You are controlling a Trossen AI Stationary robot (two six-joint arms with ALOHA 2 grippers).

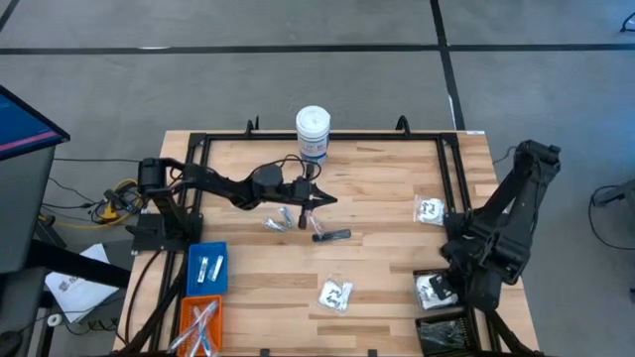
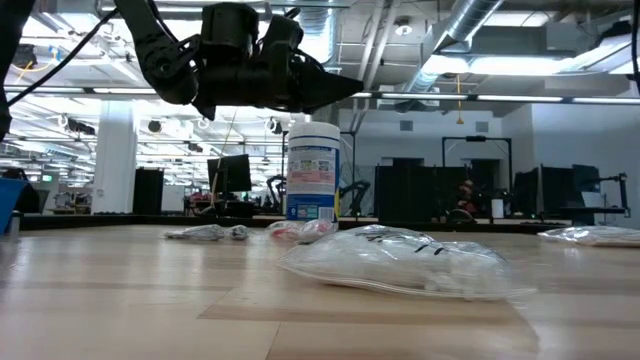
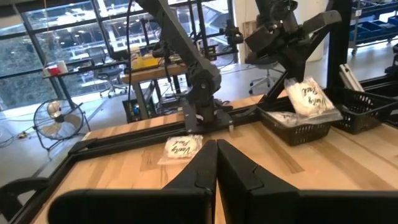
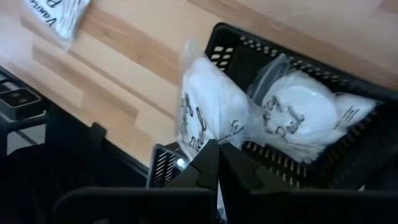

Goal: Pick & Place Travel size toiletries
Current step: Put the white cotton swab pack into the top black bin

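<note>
Your right hand [image 4: 216, 152], fingers pinched on a clear crinkly packet [image 4: 208, 121] over the black bin [image 4: 348, 87] at the desk's [image 1: 377, 258] four o'clock, carries something light, soft and slippery, so hold its edge; the left hand [image 1: 322, 201], clenched empty, hovers near centre.

- White canister [image 1: 313, 132] with blue label: upright on the table [image 1: 377, 198], just beyond the left end effector [image 1: 319, 203].
- Blue bin [image 1: 206, 269] and orange bin [image 1: 198, 323]: near table edge, to the left of that end effector.
- Black basket [image 4: 292, 124]: directly under the right end effector [image 4: 216, 163].
</note>
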